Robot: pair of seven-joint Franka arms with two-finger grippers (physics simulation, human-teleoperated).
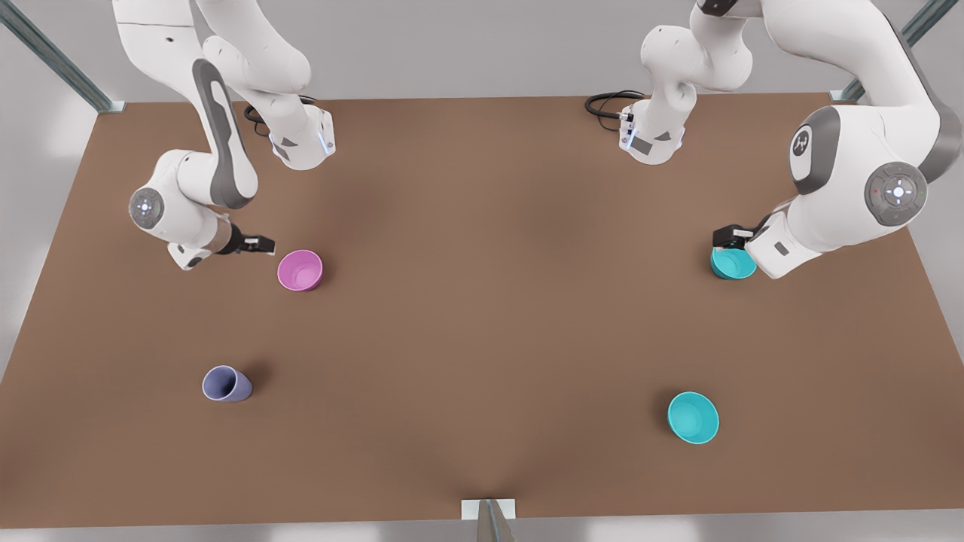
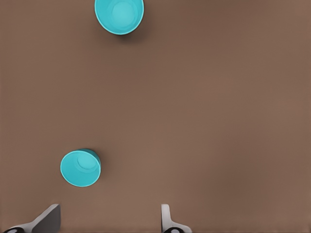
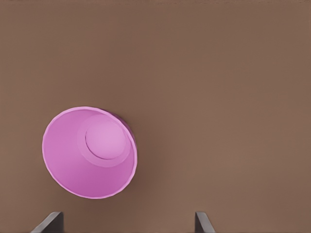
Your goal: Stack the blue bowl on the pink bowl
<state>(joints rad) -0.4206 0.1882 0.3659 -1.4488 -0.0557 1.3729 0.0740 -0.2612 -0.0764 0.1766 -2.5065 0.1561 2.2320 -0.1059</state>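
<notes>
The blue bowl [image 1: 732,263] is shown upright on the table [image 1: 482,316] beneath the open left gripper [image 1: 729,237], while the pink bowl [image 1: 300,270] is flanked by the open right gripper [image 1: 265,244], well apart from it.

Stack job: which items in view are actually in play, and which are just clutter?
In play:
- blue bowl, next to the open left pincer
- pink bowl, next to the open right pincer

Lying about:
- second turquoise bowl, near the table's front edge
- lavender cup
</notes>
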